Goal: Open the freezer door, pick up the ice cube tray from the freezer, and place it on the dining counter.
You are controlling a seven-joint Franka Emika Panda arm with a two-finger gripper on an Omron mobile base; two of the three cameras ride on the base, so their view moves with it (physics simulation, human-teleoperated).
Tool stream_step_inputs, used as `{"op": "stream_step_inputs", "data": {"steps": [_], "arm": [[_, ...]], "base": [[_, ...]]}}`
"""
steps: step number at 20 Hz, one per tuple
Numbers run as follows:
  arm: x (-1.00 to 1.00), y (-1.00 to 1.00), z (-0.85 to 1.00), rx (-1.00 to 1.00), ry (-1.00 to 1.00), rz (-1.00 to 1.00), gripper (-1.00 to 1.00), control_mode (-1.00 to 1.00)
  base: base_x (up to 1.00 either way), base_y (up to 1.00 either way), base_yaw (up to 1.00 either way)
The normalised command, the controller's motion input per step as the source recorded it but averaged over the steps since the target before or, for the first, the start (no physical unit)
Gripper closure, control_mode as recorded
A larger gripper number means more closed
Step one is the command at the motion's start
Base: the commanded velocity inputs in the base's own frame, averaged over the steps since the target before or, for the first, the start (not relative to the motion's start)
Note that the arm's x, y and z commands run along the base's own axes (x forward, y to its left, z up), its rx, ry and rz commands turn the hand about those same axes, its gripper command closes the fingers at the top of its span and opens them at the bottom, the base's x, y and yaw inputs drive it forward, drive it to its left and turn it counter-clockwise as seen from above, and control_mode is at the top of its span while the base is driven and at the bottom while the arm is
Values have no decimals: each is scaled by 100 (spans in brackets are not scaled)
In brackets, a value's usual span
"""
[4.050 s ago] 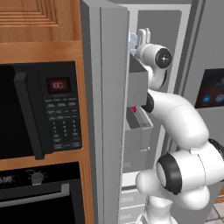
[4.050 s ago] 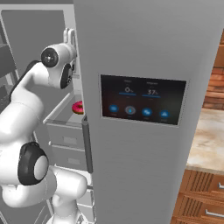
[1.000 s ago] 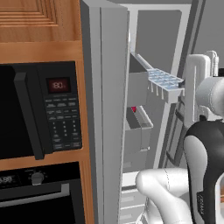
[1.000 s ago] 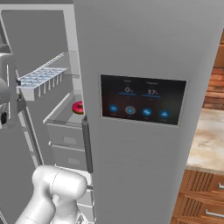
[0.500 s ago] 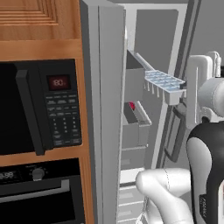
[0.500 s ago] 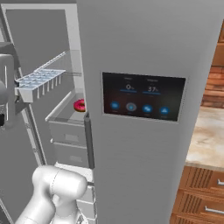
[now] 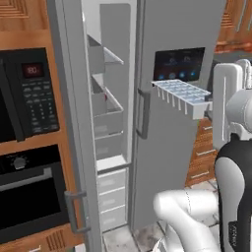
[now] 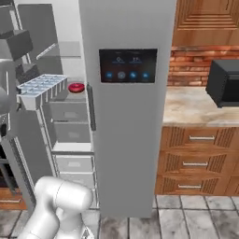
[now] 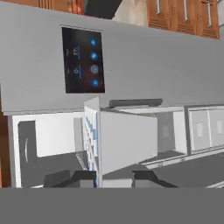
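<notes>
Clearly, the end effector point(image 9: 113, 178) gripped the ice cube tray point(image 7: 182, 97) by one end, holding it level in the air outside the open freezer point(image 7: 106, 123), in front of the door with the display panel point(image 8: 128, 65).

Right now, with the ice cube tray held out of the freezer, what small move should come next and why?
Probably keep turning away from the freezer. The gripper holds the ice cube tray level in open air in front of the display panel, and the dining counter isn't yet in view.
</notes>
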Motion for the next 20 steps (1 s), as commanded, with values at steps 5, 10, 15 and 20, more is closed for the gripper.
{"op": "stream_step_inputs", "data": {"steps": [5,10,15,20], "arm": [[0,0,0,0,0,0,100,100],[0,0,0,0,0,0,100,100],[0,0,0,0,0,0,100,100],[0,0,0,0,0,0,100,100]], "base": [[-80,0,-78],[-50,6,-91],[-16,8,-99],[0,2,-100]]}}
